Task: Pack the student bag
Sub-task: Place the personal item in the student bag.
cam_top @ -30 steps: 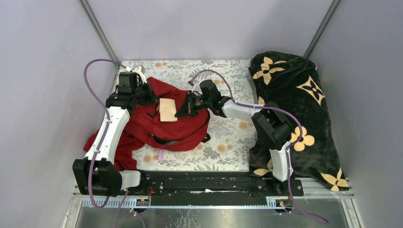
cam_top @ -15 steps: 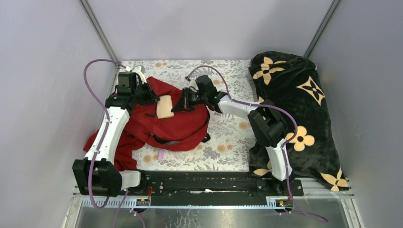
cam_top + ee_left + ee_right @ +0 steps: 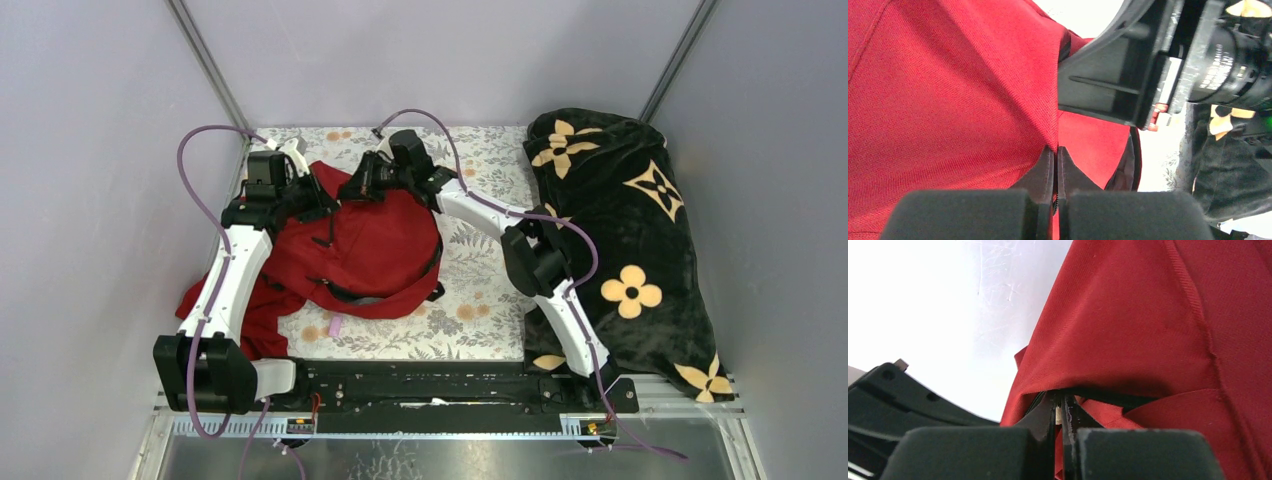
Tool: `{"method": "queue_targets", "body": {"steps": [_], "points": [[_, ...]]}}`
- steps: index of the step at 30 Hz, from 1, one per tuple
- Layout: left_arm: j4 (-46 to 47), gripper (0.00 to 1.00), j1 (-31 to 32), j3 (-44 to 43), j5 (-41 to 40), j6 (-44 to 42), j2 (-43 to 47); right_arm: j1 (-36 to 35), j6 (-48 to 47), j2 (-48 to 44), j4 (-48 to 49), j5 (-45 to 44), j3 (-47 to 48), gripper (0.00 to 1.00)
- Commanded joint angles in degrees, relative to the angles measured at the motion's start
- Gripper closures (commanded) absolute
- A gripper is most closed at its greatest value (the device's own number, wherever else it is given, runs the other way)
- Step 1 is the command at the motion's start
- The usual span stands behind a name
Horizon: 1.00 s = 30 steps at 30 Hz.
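The right gripper [image 3: 355,190] has travelled back and to the left to the far top edge of the student bag [image 3: 372,250], and the tan slab it carried over the bag a second ago is no longer in sight; whether it went inside cannot be told. At the far left, a thin red cloth [image 3: 263,335] lies bunched under the left arm, touching the bag. The left gripper [image 3: 1055,150] has its jaws pressed together on a fold of the bag's red fabric, holding it raised near the back-left corner of the floral table cover [image 3: 480,290]. The bag sits left of centre with its top edge held up, a black-zipped pocket gaping along its near edge, with a small pink object [image 3: 338,326] just in front of it. In the right wrist view, the right gripper's fingers [image 3: 1048,412] are drawn together and tucked beneath a lifted red edge; a pale sliver shows between them, too small to identify. The main risk is contact: the two grippers sit just beside each other, so either one shifting could strike the other. Pulling the right fingers out could also snag the fabric and drag the bag, or tug it out of the left's pinch. To the right, the black blanket [image 3: 620,200] crowds the right arm's elbow.
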<state>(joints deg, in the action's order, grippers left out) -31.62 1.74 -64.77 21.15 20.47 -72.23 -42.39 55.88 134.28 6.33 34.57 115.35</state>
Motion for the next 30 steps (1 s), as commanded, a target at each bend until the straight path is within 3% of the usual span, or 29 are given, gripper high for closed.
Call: {"method": "queue_targets", "body": {"steps": [1,6,12,14,19,26,30], "points": [[4.1,1.00,0.3,0.5,8.5,2.2,2.2,-0.8,2.3,2.9,0.8,-3.2,5.7,1.00],[5.3,1.00,0.2,0.2,8.6,3.7,1.8,-2.8,2.0,2.4,1.6,-0.9,2.2,0.99],[5.1,1.00,-0.3,0.4,8.7,4.7,0.3,-2.7,-3.0,-7.1,2.5,-1.1,-9.1,0.46],[5.5,1.00,-0.5,0.8,8.0,5.4,0.4,-2.7,-5.0,-9.7,1.3,-0.7,-10.6,0.36],[5.4,1.00,-0.5,0.9,6.0,5.8,0.7,-2.6,-8.9,-17.7,0.4,-2.9,-17.8,0.21],[4.6,1.00,-0.6,1.6,4.2,4.9,1.0,-2.3,-15.4,-27.1,-3.0,-8.5,-27.5,0.17],[3.5,1.00,-0.5,2.4,3.9,4.3,-0.4,-2.5,-15.8,-34.3,3.2,-11.3,-40.5,0.17]]}}
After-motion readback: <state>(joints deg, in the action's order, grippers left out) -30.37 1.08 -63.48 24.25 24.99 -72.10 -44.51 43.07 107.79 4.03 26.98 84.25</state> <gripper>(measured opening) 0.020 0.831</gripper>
